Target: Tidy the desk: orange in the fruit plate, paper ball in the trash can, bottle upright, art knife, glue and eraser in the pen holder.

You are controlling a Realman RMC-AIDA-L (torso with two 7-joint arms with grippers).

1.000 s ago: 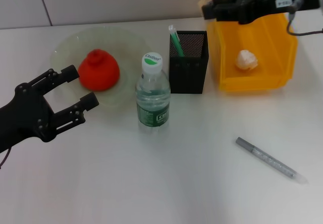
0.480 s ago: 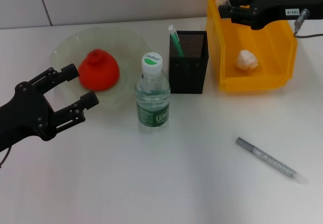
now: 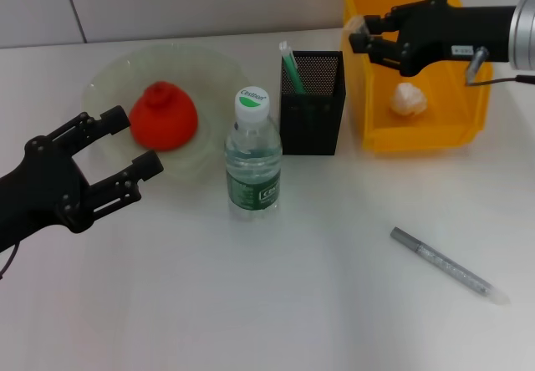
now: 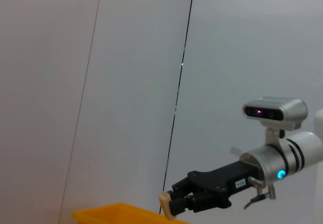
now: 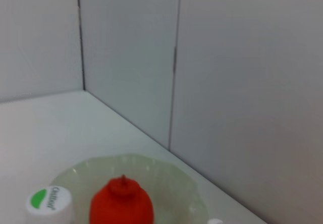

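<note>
A small beige eraser (image 3: 358, 22) sits pinched at the tip of the right pincer (image 3: 368, 33), which hangs over the left rim of the yellow trash can (image 3: 359, 129), just beyond the black mesh pen holder (image 3: 311, 116). To finish well, I'd judge the pincer should travel toward the holder's open top, centre above it clear of the green stick (image 3: 291, 68) inside, then release low. The paper ball (image 3: 410, 99) lies in the can below. The left pincer (image 3: 109, 158), fingers spread and empty, rests beside the fruit plate (image 3: 209, 70) holding the orange (image 3: 164, 116). The upright bottle (image 3: 252, 158) shows writing on its cap, too small to read. A grey pen-like tool (image 3: 447, 265) lies on the surface.
</note>
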